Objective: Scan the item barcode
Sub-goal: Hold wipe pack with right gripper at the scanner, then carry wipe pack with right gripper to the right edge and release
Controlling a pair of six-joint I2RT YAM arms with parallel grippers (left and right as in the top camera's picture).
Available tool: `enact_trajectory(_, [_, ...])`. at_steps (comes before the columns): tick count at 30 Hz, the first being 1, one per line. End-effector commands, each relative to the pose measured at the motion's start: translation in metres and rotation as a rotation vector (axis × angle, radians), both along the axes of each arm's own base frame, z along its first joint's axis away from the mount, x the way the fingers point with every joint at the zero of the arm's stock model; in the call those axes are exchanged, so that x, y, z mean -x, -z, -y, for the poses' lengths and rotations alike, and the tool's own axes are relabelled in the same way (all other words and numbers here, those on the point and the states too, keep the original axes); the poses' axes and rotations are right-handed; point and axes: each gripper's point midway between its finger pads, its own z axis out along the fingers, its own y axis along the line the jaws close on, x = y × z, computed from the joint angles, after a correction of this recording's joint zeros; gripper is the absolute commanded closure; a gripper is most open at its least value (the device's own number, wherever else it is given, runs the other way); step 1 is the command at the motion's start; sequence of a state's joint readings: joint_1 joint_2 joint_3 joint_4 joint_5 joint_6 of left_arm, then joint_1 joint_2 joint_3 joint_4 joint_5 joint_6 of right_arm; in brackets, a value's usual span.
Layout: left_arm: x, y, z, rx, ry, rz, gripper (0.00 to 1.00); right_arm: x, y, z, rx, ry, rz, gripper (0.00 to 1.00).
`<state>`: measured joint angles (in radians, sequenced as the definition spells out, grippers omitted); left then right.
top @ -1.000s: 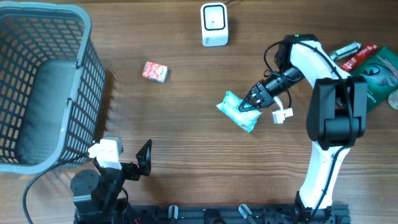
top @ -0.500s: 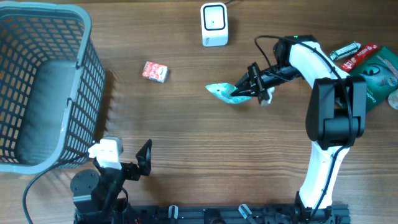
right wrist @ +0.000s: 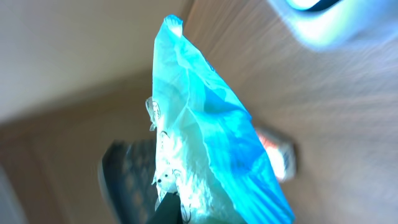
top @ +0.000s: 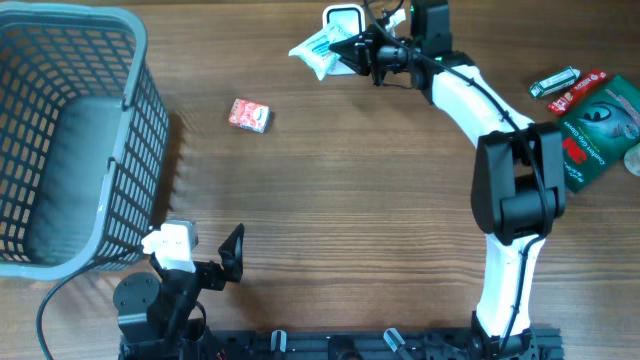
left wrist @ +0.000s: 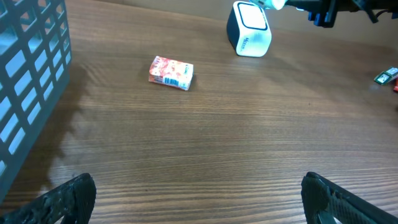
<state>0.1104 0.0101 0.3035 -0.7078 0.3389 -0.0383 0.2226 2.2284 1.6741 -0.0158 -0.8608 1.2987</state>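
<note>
A crinkled teal and white packet (top: 314, 47) hangs above the table at the far edge, just left of the white scanner (top: 343, 22), and partly hides it. My right gripper (top: 362, 52) is shut on the packet's right end. In the right wrist view the packet (right wrist: 205, 143) fills the middle, and the scanner (right wrist: 326, 18) is a bright blur at top right. My left gripper (left wrist: 199, 208) stands open near the front left, holding nothing. From there the scanner (left wrist: 249, 28) shows far ahead.
A small red box (top: 249, 115) lies left of centre, also seen as the red box (left wrist: 171, 73). A grey basket (top: 70, 140) fills the left side. A green pack (top: 600, 125) and a red bar (top: 580, 90) lie at the right edge.
My right gripper lifted the packet off the middle of the table and carried it up and to the far side, beside the scanner. The left arm has not moved.
</note>
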Motion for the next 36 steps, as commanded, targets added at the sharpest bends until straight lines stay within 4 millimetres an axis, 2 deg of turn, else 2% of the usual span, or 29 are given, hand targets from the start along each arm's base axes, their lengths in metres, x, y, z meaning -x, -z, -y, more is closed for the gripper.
enact_trajectory(1, [0.0,0.0,0.0,-0.011,0.009,0.006,0.0,-0.031,0.017,0.018,0.133,0.211,0.029,0.95])
enact_trajectory(4, [0.0,0.0,0.0,-0.011,0.009,0.006,0.0,-0.04,0.02,0.018,0.177,0.255,0.083,0.95])
enact_trajectory(7, [0.0,0.0,0.0,-0.011,0.009,0.006,0.0,-0.049,0.019,0.004,0.145,0.228,0.185,0.95])
enact_trajectory(12, [0.0,0.0,0.0,-0.011,0.009,0.006,0.0,-0.042,0.048,-0.012,0.087,0.151,0.141,0.95])
enact_trajectory(15, [0.0,0.0,0.0,-0.011,0.009,0.006,0.0,-0.04,0.056,-0.013,0.109,0.13,0.15,0.95])
enact_trajectory(21, [0.0,0.0,0.0,-0.011,0.009,0.006,0.0,-0.034,0.048,-0.011,0.079,0.072,0.162,0.95])
enact_trajectory(24, [0.0,0.0,0.0,-0.011,0.009,0.006,0.0,-0.032,0.031,0.012,0.134,0.074,0.173,0.95])
enact_trajectory(26, [0.0,0.0,0.0,-0.011,0.009,0.006,0.0,-0.03,0.016,0.037,0.229,0.109,0.189,0.95])
enact_trajectory(29, [0.0,0.0,0.0,-0.011,0.009,0.006,0.0,-0.019,-0.022,0.103,0.454,0.229,0.193,0.95])
enact_trajectory(31, [0.0,0.0,0.0,-0.011,0.009,0.006,0.0,0.004,-0.045,0.169,0.646,0.367,0.126,0.95])
enact_trajectory(32, [0.0,0.0,0.0,-0.011,0.009,0.006,0.0,0.023,-0.055,0.211,0.761,0.467,0.063,0.95])
enact_trajectory(34, [0.0,0.0,0.0,-0.011,0.009,0.006,0.0,0.05,-0.065,0.268,0.902,0.595,-0.027,0.95])
enact_trajectory(36, [0.0,0.0,0.0,-0.011,0.009,0.006,0.0,0.085,-0.067,0.334,1.028,0.722,-0.158,0.96])
